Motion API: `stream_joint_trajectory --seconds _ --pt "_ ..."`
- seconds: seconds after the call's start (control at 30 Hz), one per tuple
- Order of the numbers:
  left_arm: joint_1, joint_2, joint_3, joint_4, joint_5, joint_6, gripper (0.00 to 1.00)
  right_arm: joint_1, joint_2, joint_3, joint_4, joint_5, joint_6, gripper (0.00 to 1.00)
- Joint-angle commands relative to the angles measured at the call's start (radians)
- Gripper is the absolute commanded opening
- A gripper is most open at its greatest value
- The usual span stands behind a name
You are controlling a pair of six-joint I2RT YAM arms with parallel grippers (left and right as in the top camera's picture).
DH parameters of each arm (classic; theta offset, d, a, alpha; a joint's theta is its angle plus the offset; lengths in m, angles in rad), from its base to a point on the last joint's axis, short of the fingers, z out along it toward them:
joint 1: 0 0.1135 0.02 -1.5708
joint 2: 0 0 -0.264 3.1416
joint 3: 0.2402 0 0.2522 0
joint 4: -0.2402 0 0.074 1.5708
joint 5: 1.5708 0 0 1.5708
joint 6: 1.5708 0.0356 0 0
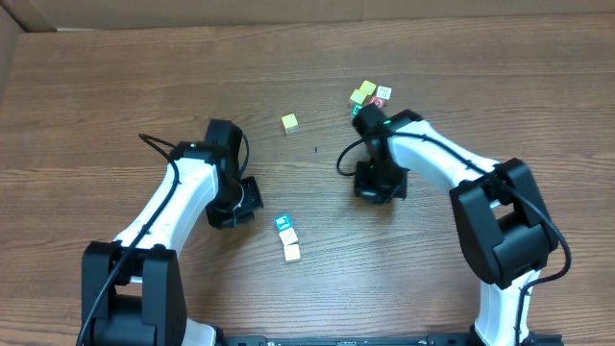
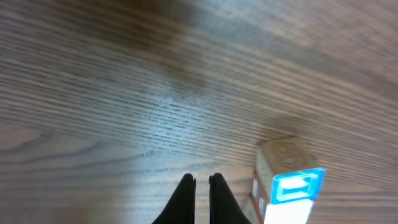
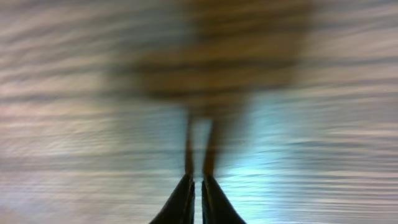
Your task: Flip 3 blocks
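The blue block (image 1: 283,224) with a white mark lies near the table's middle, and the cream-white block (image 1: 291,252) sits just in front of it. Farther back, the pale yellow block (image 1: 289,122) stands alone. My left gripper (image 1: 240,202) moves above the table, left of the blue block, shut and empty. In the left wrist view its gripper (image 2: 202,185) shows a thin slit, with the blue block (image 2: 297,185) to the right. My right gripper (image 1: 377,185) is right of the centre, apart from every block. The right wrist view is blurred; the gripper (image 3: 197,182) is shut on nothing.
A cluster of small cubes (image 1: 370,94) with green and red marks sits at the back, just behind the right arm. Bare wooden table (image 1: 115,86) extends to the left and back.
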Motion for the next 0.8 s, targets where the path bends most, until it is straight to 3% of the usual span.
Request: stream_joint_trajectory --seconds 0.0,0.13,0.2,0.23,0.5,0.77 --pt "-0.032 0.008 -0.069 0.049 0.015 0.014 0.04 -0.062 -0.021 0.008 -0.008 0.16 -0.037 0.15" --pt "-0.065 0.008 -0.084 0.067 0.011 0.016 0.04 -0.114 -0.021 0.008 -0.007 0.212 -0.037 0.43" --pt "-0.087 0.012 -0.084 0.069 0.011 0.014 0.04 -0.147 -0.021 0.008 -0.005 0.241 -0.037 0.91" --pt "-0.092 0.015 -0.084 0.07 0.008 0.014 0.04 -0.156 -0.021 0.008 -0.005 0.241 -0.037 1.0" --pt "-0.095 0.095 -0.084 0.118 0.008 0.014 0.04 -0.183 -0.021 0.008 0.023 0.241 -0.037 1.0" --pt "-0.095 0.147 -0.084 0.18 0.023 0.028 0.04 -0.183 -0.021 0.008 0.169 0.241 -0.037 1.0"
